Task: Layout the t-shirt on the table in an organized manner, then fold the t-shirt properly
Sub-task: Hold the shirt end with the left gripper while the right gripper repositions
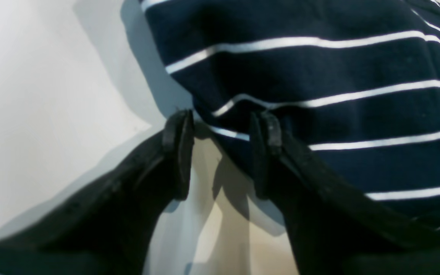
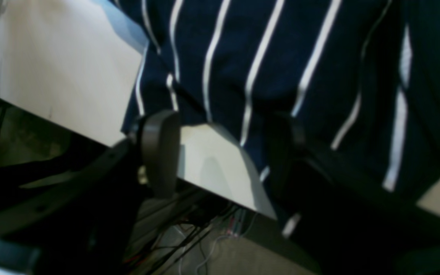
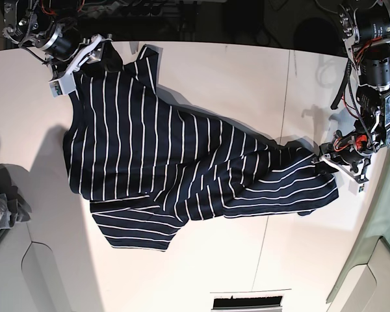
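The navy white-striped t-shirt [image 3: 162, 156] lies crumpled and stretched diagonally across the white table [image 3: 214, 71], one sleeve folded out at the lower left. My left gripper [image 3: 328, 159] is at the shirt's right end. In the left wrist view that gripper [image 1: 222, 130] is open, and a fold of the t-shirt [image 1: 319, 76] reaches between its fingertips. My right gripper [image 3: 94, 55] is at the shirt's upper left corner near the table's far edge. In the right wrist view it [image 2: 224, 145] is open astride the hem of the t-shirt [image 2: 262, 57].
A small grey cloth [image 3: 0, 208] lies at the table's left edge. A thin dark seam [image 3: 287, 97] crosses the tabletop. Past the table edge [image 2: 71, 126], cables [image 2: 189, 244] hang below. A dark slot [image 3: 247, 302] sits at the near edge.
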Action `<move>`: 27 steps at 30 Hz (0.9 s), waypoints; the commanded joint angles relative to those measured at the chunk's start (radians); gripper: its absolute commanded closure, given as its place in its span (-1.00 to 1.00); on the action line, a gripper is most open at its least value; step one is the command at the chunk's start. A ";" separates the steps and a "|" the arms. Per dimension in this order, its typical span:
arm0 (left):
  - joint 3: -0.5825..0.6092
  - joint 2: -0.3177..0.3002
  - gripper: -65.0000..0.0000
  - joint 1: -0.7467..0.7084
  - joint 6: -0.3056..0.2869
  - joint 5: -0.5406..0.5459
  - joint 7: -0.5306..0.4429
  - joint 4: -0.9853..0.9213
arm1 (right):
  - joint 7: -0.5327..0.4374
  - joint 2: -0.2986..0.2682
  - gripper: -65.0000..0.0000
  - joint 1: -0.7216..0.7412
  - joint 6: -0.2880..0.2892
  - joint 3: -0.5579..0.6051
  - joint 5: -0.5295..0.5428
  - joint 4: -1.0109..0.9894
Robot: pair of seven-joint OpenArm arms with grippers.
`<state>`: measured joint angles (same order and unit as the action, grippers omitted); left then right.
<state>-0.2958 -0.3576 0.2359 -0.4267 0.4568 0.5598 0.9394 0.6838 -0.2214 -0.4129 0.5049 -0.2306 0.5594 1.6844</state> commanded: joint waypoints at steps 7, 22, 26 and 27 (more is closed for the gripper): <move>-0.003 -0.016 0.17 0.021 -0.005 0.009 -0.018 0.011 | -0.026 -0.008 -0.09 0.003 0.003 -0.003 0.016 0.013; -0.003 -0.016 0.17 0.021 -0.005 0.009 -0.018 0.011 | -0.030 -0.008 -0.09 0.003 0.003 -0.003 0.016 0.013; -0.003 -0.016 0.17 0.021 -0.005 0.009 -0.018 0.011 | -0.033 -0.008 -0.09 0.003 0.003 -0.003 0.016 0.013; -0.003 -0.016 0.17 0.021 -0.005 0.009 -0.018 0.011 | -0.033 -0.008 -0.09 0.003 0.003 -0.003 0.016 0.013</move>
<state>-0.2958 -0.3576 0.2359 -0.4267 0.4568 0.5598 0.9394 0.6731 -0.2214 -0.4129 0.5049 -0.2306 0.5598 1.6844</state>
